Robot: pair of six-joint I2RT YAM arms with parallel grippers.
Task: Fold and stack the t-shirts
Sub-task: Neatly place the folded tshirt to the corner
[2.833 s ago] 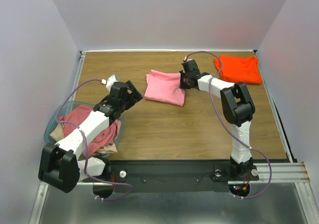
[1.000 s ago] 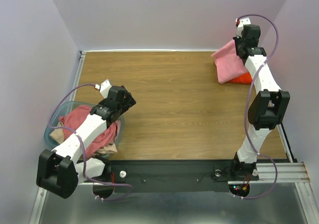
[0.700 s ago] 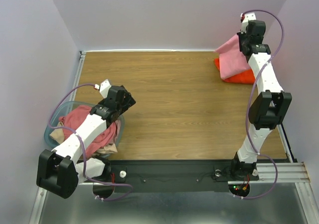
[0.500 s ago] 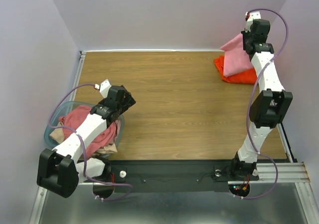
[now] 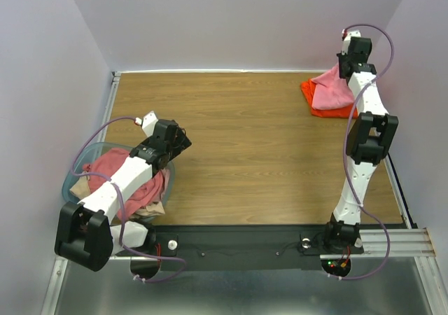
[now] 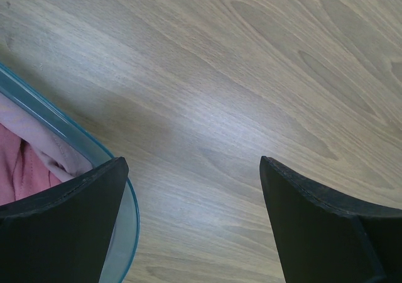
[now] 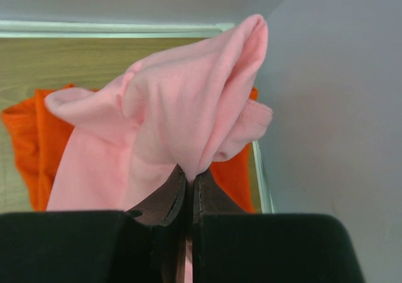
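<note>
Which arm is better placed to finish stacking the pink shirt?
Right: the right claw is shut on the pink shirt, draped over the orange shirt. The left claw hangs open beside the tub.

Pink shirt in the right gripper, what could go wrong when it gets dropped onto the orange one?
1. The right gripper pinches the pink shirt by one bunched fold, so it may open up and land rumpled.
2. It hangs close to the side wall, with the orange shirt showing mostly to one side, so the stack could end up crooked.
</note>
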